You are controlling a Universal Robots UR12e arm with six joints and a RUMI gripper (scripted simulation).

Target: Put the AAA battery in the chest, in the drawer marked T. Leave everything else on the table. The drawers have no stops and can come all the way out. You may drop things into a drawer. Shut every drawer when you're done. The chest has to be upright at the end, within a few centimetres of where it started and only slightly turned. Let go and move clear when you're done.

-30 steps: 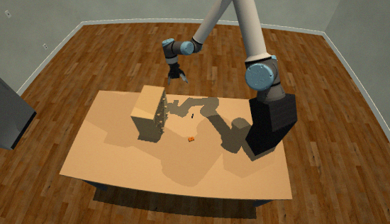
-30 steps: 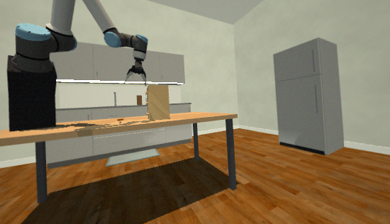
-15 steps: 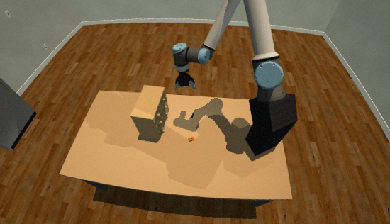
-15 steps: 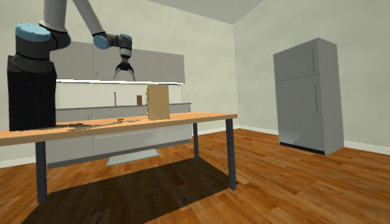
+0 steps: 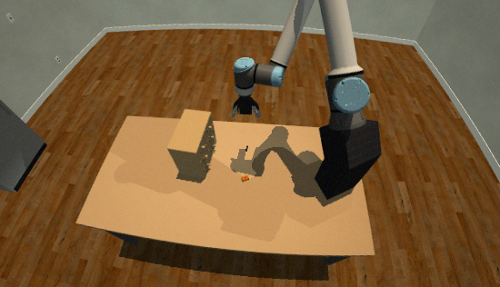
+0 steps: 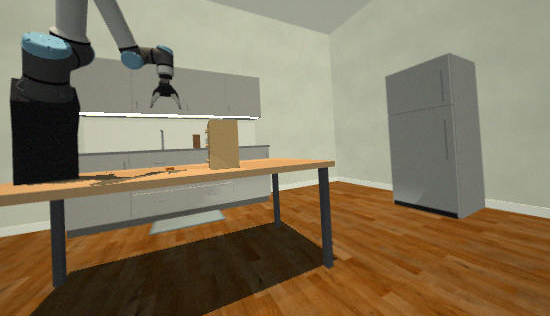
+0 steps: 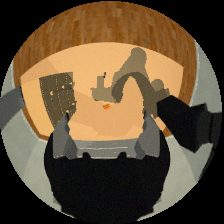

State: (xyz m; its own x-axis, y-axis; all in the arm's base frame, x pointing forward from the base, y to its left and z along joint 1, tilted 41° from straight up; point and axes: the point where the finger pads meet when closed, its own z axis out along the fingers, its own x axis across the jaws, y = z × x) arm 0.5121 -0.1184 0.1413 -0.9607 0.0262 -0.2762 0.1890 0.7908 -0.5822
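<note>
Open hand (image 5: 245, 113) (image 6: 166, 106) (image 7: 105, 111) above table (image 5: 159, 211) (image 6: 280, 165) (image 7: 125, 125), chest (image 5: 193, 131) (image 6: 223, 144) (image 7: 58, 100) upright

One table (image 5: 159, 215) (image 6: 285, 167) (image 7: 110, 125), three legs visible in the exterior view, bears one arm (image 5: 338, 29) (image 6: 70, 2) (image 7: 185, 125) with one two-fingered gripper (image 5: 246, 114) (image 6: 166, 107) (image 7: 105, 111) by one short edge, and one chest (image 5: 190, 131) (image 6: 223, 144) (image 7: 57, 97) toward the opposite short edge. Two small items, one dark item (image 5: 246, 148) (image 7: 104, 75) and one orange item (image 5: 245, 178) (image 6: 170, 168) (image 7: 106, 106), lie between those edges. Beyond the table's edges: one refrigerator (image 5: 14, 147) (image 6: 425, 142) (image 7: 10, 107).
</note>
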